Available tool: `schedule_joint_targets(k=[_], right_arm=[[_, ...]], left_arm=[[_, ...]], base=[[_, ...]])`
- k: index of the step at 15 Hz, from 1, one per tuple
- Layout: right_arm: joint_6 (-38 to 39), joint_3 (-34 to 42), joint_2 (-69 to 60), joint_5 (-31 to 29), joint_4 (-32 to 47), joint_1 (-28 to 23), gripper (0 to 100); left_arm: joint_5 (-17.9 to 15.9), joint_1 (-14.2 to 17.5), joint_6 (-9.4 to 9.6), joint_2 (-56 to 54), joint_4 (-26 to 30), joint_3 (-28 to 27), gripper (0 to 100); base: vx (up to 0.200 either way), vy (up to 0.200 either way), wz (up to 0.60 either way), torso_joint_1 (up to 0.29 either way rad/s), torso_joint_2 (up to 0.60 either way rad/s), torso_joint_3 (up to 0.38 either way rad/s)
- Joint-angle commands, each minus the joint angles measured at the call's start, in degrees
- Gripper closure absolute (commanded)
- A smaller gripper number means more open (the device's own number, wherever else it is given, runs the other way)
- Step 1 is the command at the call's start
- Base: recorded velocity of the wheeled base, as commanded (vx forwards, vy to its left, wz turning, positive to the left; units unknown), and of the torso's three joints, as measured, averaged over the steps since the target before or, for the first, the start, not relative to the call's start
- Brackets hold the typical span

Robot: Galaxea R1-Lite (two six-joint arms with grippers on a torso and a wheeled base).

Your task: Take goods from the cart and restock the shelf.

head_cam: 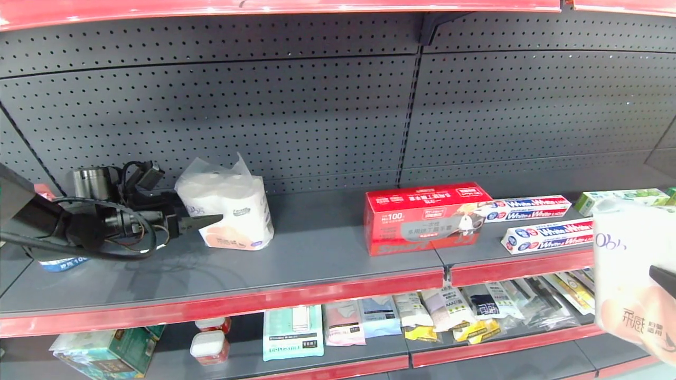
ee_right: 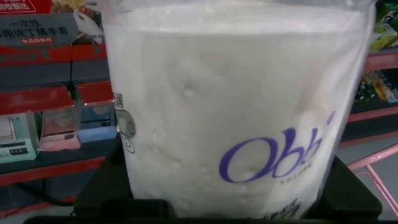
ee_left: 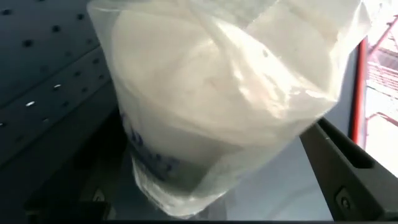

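Off the right front edge of the shelf (head_cam: 327, 248), the right gripper (head_cam: 661, 281) clamps an upright tissue pack (head_cam: 623, 253), bare shelf space lying to its left past the red box (head_cam: 422, 217); the left gripper (head_cam: 205, 222) flanks a second pack (head_cam: 235, 208) standing there, its jaws wide open.

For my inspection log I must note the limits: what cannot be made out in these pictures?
- Head view: the shelf pack partly covers the left gripper.
- Head view: the held pack and the right gripper are cut off by the picture's edge.
- Head view: the left arm hides most of a blue-labelled item.
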Motion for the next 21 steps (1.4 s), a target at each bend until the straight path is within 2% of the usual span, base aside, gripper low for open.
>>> schedule_joint_targets(k=[1,6,8,10,13,16,19,21], right_arm=[[-0.7,0.02,0.39,0.04,0.09,-0.01,100],[-2.37,-0.07,1.44,0.04,-0.26,0.08,100],[-2.37,0.02,1.53,0.04,-0.26,-0.01,100],[-2.37,0.02,1.53,0.04,-0.26,0.08,100],[-2.81,0.2,1.62,0.04,-0.26,0.08,100],[-3.07,0.9,1.36,0.04,-0.26,0.08,100],[-3.07,1.16,1.09,0.04,-0.26,0.08,100],[-3.42,1.16,1.09,0.04,-0.26,-0.01,100]], left_arm=[[-0.48,-0.82,-0.01,0.63,0.04,-0.39,0],[-1.18,-1.52,-0.45,4.94,0.13,-5.14,0],[-0.74,-1.52,-3.78,4.59,0.04,-4.7,0],[-1.27,-1.35,-4.93,3.97,-0.14,-5.05,0],[-1.53,-1.35,-5.1,2.65,0.39,-4.52,0],[-3.64,-1.26,-8.27,0.98,0.83,-4.7,0],[-5.14,-1.61,-8.09,1.34,0.48,-4.79,0],[-5.58,-2.14,-6.69,1.42,0.39,-4.7,0]], base=[[0.0,0.0,0.0,0.0,0.0,0.0],[0.0,0.0,0.0,0.0,0.0,0.0],[0.0,0.0,0.0,0.0,0.0,0.0],[0.0,0.0,0.0,0.0,0.0,0.0],[0.0,0.0,0.0,0.0,0.0,0.0],[0.0,0.0,0.0,0.0,0.0,0.0],[0.0,0.0,0.0,0.0,0.0,0.0],[0.0,0.0,0.0,0.0,0.0,0.0]])
